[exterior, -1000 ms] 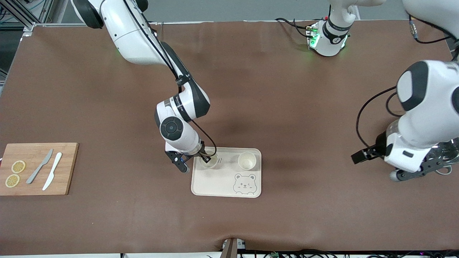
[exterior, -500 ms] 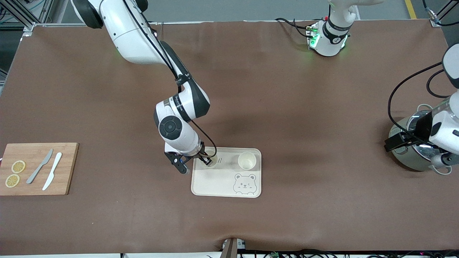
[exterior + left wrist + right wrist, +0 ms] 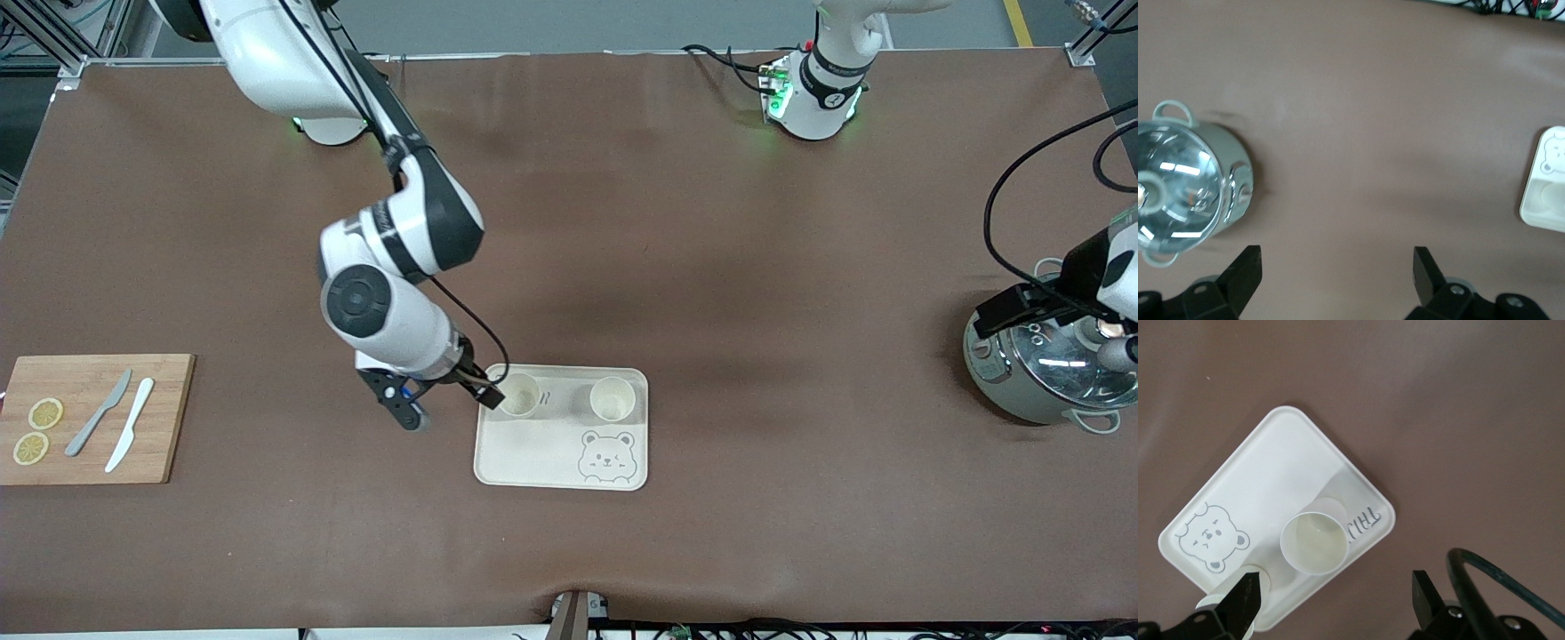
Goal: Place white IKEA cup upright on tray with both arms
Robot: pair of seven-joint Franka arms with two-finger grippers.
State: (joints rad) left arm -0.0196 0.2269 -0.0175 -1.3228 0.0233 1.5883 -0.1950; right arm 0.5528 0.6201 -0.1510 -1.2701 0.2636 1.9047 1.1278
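Note:
The cream-white tray (image 3: 542,458) with the bear face lies mid-table. Two white cups stand upright on its edge farther from the front camera: one (image 3: 520,396) toward the right arm's end, one (image 3: 613,399) toward the left arm's end. My right gripper (image 3: 447,404) is open and empty, just off the tray's edge beside the first cup. In the right wrist view its fingers (image 3: 1245,603) spread wide by the tray (image 3: 1271,473) and a cup (image 3: 1315,543). My left gripper (image 3: 1337,267) is open and empty, over bare table beside the pot.
A steel pot with a glass lid (image 3: 1036,373) stands at the left arm's end, also in the left wrist view (image 3: 1185,183). A wooden cutting board (image 3: 89,418) with two knives and lemon slices lies at the right arm's end.
My right gripper has let go of the cup and drawn back off the tray toward the right arm's end. My left arm has pulled away toward its end of the table, uncovering the pot.

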